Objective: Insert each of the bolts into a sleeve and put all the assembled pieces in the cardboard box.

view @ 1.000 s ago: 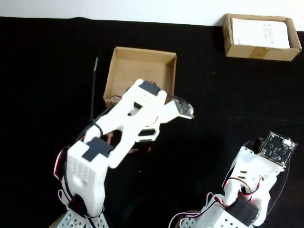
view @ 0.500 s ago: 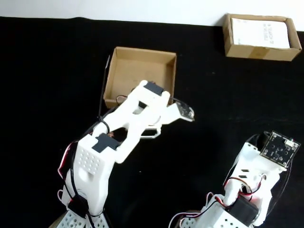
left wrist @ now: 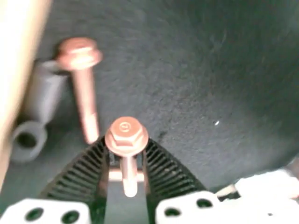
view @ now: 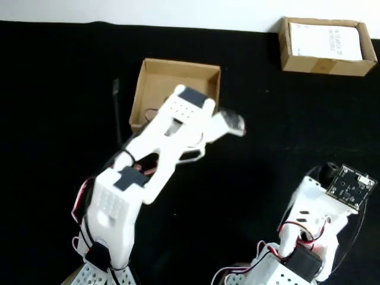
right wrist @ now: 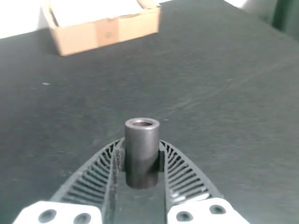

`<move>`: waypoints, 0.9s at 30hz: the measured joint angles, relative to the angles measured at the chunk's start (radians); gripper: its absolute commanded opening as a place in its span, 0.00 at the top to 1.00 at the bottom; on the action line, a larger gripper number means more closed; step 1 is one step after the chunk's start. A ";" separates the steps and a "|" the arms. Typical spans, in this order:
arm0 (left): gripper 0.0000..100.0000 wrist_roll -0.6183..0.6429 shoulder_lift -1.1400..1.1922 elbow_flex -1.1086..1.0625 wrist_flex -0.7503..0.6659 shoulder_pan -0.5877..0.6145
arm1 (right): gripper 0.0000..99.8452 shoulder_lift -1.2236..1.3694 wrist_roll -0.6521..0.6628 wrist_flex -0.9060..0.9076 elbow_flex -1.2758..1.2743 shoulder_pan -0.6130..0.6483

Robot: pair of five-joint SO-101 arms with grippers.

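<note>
Toward the near right corner of the black cloth worktop [view: 285,130], the right tool [right wrist: 140,150] is clenched on a short dark grey metal sleeve [right wrist: 141,133] — upright, hole on top, likely so a bolt can drop in. The left tool [left wrist: 125,150] grips a shiny copper-coloured bolt [left wrist: 126,136] by its smooth stem, with the six-sided head poking out. On the cloth beyond lie a second copper bolt [left wrist: 81,84] and two grey tube sleeves [left wrist: 28,135], near the open brown cardboard box [view: 172,80].

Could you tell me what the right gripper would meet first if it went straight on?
Probably just the bare black table; the right gripper, shut on a sleeve, has nothing else close ahead. The paper-filled box lies farther off, ahead and slightly left.
</note>
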State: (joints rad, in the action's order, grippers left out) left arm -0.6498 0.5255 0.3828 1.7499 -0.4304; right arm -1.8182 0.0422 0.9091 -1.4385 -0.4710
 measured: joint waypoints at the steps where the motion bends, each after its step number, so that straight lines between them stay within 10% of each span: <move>1: 0.99 0.041 -0.035 0.000 -0.009 -0.002 | 0.99 0.000 -0.017 0.000 0.000 0.017; 11: 0.99 0.476 -0.397 0.000 -0.242 -0.054 | 0.99 0.000 -0.163 -0.006 0.000 0.292; 27: 0.99 0.680 -1.023 -0.048 -0.239 -0.094 | 0.99 0.000 -0.183 -0.166 -0.066 0.740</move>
State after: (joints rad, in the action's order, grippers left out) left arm 0.0299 -0.4979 0.3353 1.5106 -0.5240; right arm -1.8182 -0.1404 0.7434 -1.5044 0.2685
